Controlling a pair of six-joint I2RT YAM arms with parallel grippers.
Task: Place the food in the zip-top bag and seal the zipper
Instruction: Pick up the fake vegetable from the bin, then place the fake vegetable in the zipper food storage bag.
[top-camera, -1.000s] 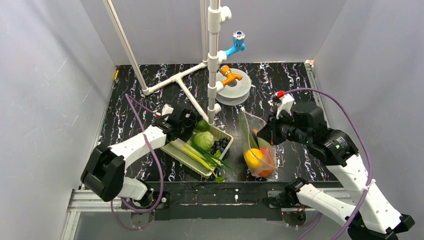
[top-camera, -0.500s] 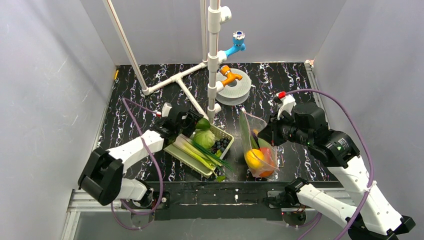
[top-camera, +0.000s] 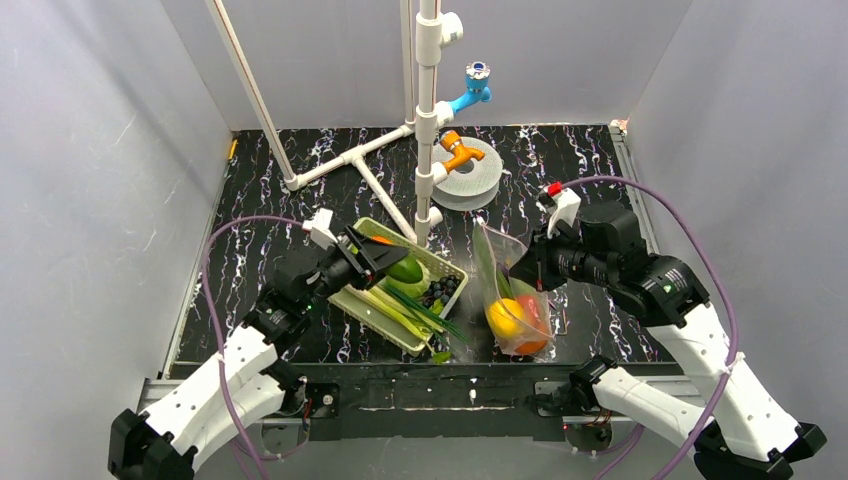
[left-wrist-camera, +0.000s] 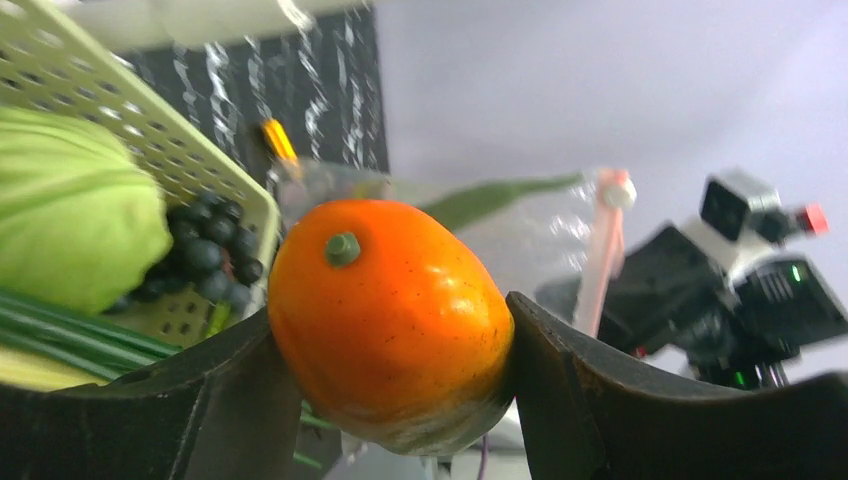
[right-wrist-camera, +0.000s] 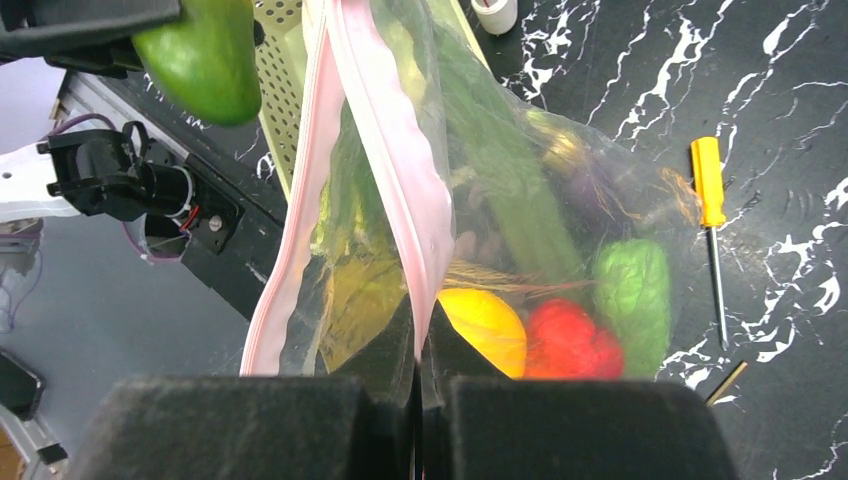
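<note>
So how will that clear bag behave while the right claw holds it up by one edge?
Probably floppy: the zip-top bag wrinkles and its pink zipper curves. Likely bottom-heavy, since the food sits low inside.

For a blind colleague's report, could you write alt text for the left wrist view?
The left gripper holds an orange fruit with a green stem between its black fingers. Behind, to the left, a pale green basket holds a cabbage and dark berries; to the right is a clear bag with a pink strip.
</note>
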